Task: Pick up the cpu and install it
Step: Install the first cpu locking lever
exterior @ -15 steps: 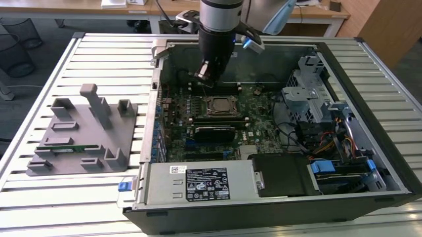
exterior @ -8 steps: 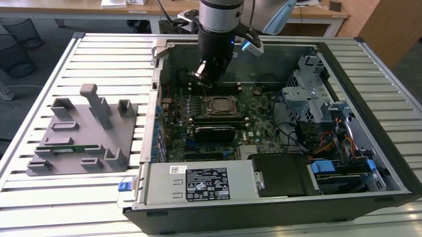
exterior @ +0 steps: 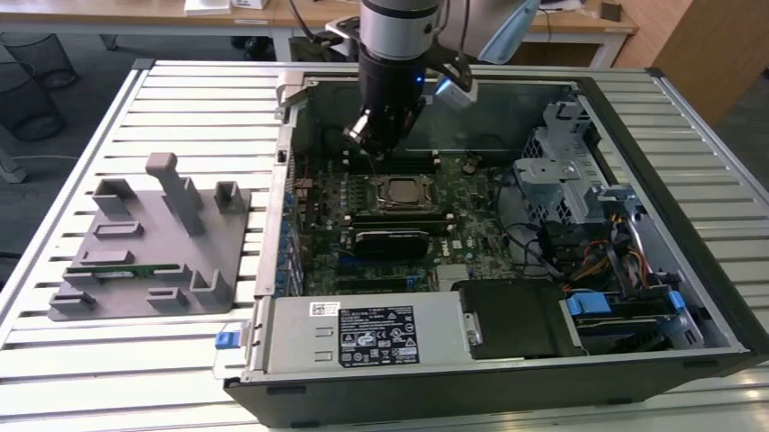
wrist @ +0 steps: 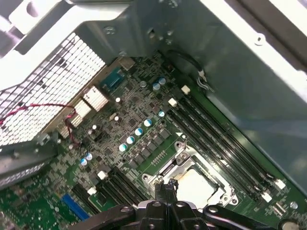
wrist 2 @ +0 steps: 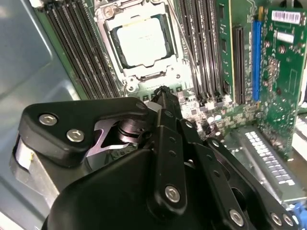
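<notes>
The cpu (exterior: 399, 191), a square chip with a silver top, lies flat inside the motherboard socket (exterior: 398, 177) in the open computer case. In both wrist views the cpu (wrist 2: 143, 42) (wrist: 194, 184) rests within the socket's metal frame (wrist 2: 111, 17). My gripper (exterior: 375, 155) hangs just above the board at the socket's far edge, a little clear of the chip. Its black fingers (wrist 2: 165, 112) come together to a narrow tip (wrist: 168, 184) with nothing between them.
Black memory slots (wrist 2: 204, 52) run along both sides of the socket. The case walls (exterior: 286, 162) enclose the board, with a drive cage (exterior: 565, 171) and cables on the exterior view's right and a power supply (exterior: 373, 335) in front. A grey fixture (exterior: 157, 234) holding a green memory stick (exterior: 126, 268) stands on the slatted table.
</notes>
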`<state>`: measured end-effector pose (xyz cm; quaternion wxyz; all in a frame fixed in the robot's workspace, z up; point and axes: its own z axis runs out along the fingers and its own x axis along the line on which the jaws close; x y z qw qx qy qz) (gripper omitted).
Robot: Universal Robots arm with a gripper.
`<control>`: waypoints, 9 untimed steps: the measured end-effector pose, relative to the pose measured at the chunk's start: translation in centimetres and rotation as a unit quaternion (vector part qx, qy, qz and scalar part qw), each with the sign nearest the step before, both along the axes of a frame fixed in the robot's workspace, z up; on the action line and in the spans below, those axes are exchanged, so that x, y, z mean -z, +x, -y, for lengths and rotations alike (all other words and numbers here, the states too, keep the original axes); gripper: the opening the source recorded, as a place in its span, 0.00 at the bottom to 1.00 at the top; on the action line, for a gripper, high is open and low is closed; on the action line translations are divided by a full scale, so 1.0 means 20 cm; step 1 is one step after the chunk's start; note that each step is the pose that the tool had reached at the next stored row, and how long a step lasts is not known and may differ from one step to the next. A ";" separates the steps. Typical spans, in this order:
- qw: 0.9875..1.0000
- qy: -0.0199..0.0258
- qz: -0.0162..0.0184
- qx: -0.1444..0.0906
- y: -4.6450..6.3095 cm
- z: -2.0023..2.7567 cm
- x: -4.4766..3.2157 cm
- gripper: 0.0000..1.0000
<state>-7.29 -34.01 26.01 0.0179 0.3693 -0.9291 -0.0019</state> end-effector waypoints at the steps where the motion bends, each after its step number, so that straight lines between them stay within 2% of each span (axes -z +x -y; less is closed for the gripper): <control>1: 1.000 0.000 0.000 0.007 0.00 0.000 0.001 0.11; 6: 0.999 0.000 0.000 0.045 0.00 -0.001 0.004 0.11; 9: 0.998 0.000 0.001 0.057 -0.02 -0.004 0.005 0.11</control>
